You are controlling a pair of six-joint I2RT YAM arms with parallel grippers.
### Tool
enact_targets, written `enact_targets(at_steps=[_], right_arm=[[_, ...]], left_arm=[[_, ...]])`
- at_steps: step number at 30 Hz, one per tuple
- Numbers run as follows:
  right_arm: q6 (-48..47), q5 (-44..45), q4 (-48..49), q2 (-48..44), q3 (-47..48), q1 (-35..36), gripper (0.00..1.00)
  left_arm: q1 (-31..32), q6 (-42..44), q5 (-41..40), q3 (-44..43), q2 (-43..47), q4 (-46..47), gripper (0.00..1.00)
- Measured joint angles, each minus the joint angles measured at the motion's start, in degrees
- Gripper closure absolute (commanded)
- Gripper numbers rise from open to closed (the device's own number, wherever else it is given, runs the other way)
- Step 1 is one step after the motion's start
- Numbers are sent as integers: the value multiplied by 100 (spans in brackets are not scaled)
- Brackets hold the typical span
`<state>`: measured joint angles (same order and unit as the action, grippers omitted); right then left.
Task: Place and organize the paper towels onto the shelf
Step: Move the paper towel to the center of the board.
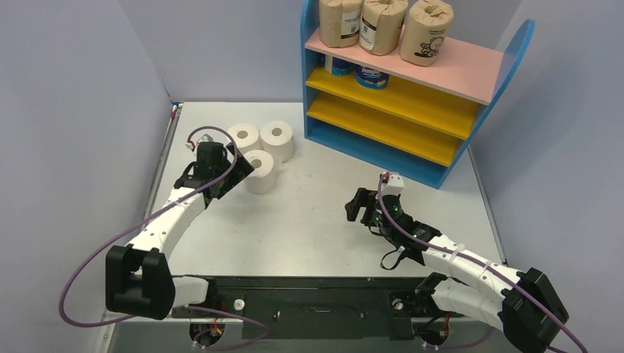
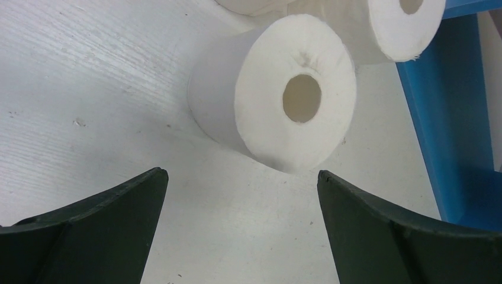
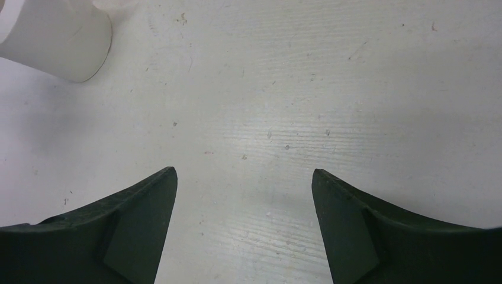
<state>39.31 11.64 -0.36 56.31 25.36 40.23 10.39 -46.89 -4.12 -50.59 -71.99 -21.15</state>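
Three plain white paper towels stand on the table: two at the back (image 1: 243, 135) (image 1: 277, 139) and one in front (image 1: 260, 170). My left gripper (image 1: 237, 168) is open and empty, just left of the front roll, not touching it. In the left wrist view this roll (image 2: 296, 100) lies just beyond my open left gripper (image 2: 238, 173). The shelf (image 1: 508, 70) stands at the back right. Three brown-wrapped rolls (image 1: 383, 26) are on its pink top and two blue-and-white rolls (image 1: 371, 75) on the upper yellow board. My right gripper (image 1: 359, 206) (image 3: 243, 170) is open and empty above bare table.
The lower yellow board (image 1: 383, 125) of the shelf holds nothing. Blue-grey walls close in the table (image 1: 316, 220) on the left, back and right. The shelf's blue side (image 2: 450, 118) shows right of the rolls in the left wrist view. A white roll (image 3: 53, 41) shows in the right wrist view.
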Motion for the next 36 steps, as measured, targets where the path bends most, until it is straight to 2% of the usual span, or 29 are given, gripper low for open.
enact_targets(at_steps=[10, 19, 36], right_arm=[[-83, -116, 48, 46, -7, 33, 23], [-131, -114, 22, 31, -7, 33, 23], [-131, 15, -225, -245, -9, 33, 23]], left_arm=[[0, -7, -372, -656, -1104, 59, 12], [20, -96, -472, -669, -1342, 125, 16], [455, -155, -634, -769, -1746, 385, 44]])
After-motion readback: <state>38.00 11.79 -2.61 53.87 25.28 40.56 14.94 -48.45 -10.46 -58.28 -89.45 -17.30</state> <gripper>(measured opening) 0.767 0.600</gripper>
